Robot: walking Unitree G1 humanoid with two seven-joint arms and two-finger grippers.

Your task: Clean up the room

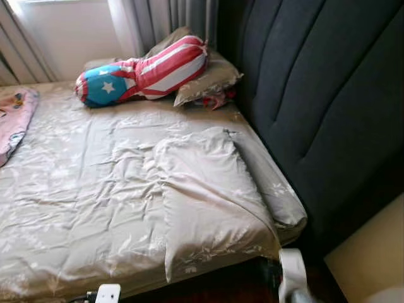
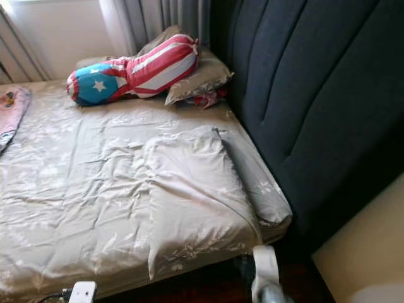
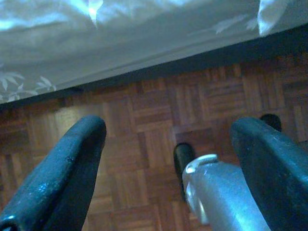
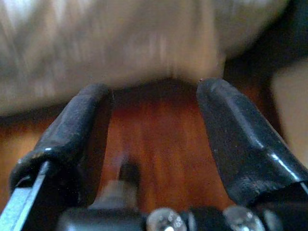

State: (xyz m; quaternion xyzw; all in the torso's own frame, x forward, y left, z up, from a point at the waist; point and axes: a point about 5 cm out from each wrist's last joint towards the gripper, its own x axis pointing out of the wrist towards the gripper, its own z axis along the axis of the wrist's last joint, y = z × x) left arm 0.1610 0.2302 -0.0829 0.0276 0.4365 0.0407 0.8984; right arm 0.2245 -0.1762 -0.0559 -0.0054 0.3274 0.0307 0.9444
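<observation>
A bed (image 1: 69, 189) with a rumpled beige leaf-print sheet lies before me. A flat pillow or folded cover (image 1: 202, 183) in the same cloth lies near its right edge. At the far end a red, white and blue star bolster (image 1: 142, 71) leans on a beige pillow (image 1: 211, 79), with something red (image 1: 218, 99) tucked under it. My left gripper (image 3: 168, 127) hangs open over the parquet floor (image 3: 159, 106) by the bed's edge. My right gripper (image 4: 154, 91) is open too, low beside the bed, holding nothing.
A dark padded headboard (image 1: 328, 95) runs along the bed's right side. A pink blanket (image 1: 16, 117) lies at the bed's left edge. Curtains (image 1: 164, 19) hang behind the bolster. A cream surface (image 1: 372, 252) stands at the lower right.
</observation>
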